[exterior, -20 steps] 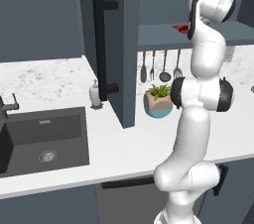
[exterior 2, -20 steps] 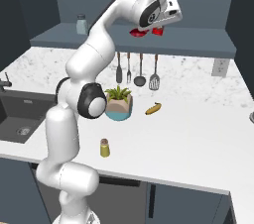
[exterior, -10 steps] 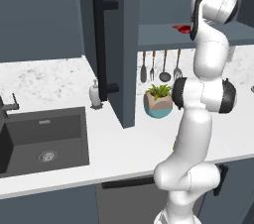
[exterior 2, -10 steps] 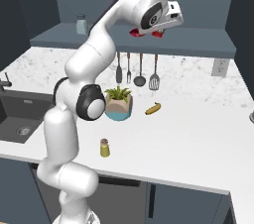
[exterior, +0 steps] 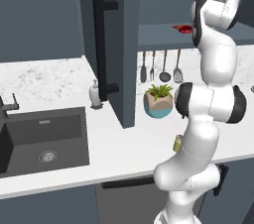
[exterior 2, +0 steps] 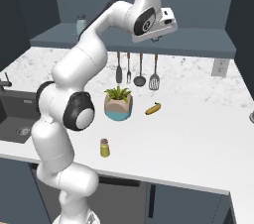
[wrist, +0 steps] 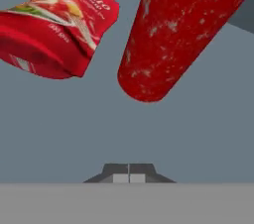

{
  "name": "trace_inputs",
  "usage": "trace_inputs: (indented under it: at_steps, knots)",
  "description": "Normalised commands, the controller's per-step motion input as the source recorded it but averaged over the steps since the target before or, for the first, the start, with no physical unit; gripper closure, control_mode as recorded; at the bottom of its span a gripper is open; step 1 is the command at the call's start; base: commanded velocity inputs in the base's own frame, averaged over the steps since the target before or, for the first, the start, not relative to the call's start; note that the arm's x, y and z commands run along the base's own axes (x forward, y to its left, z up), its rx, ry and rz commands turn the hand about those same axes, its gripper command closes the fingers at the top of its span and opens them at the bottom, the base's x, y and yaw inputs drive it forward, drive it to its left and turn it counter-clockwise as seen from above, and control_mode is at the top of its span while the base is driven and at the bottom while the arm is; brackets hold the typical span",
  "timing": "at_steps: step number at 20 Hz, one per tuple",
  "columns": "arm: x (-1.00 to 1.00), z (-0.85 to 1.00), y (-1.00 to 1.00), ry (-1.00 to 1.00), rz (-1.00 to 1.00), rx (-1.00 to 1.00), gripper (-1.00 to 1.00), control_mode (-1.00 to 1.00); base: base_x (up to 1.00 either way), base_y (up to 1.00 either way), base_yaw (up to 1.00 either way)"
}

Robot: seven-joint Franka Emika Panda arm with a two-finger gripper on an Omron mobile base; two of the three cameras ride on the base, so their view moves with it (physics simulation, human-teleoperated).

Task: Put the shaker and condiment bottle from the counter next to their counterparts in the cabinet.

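My jaws [wrist: 129, 178] are pressed fully together and hold nothing, up at the shelf of the dark blue-grey wall cabinet [exterior: 111, 44] with its long black bar handle. Just ahead of them the red squeeze-type condiment bottle [wrist: 181, 29] stands on that shelf beside a flat red sauce pouch [wrist: 57, 29], so I judge the bottle's half done. The small yellow-olive shaker with a pale cap [exterior 2: 104, 147] stands on the white speckled bench [exterior 2: 198, 134], near the front edge by my base. Next I should back out of the cabinet, swing down, spread the jaws and take the shaker.
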Motion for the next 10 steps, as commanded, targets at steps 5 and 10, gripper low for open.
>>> trace_inputs:
  at_steps: [5,10]
  knots:
    - [-0.96,-0.69,0.26,0.0,0.0,-0.02,1.0,-1.0,0.0,0.0,0.0]
    - [-1.0,-0.83,0.19,0.0,0.0,0.0,1.0,-1.0,0.0,0.0,0.0]
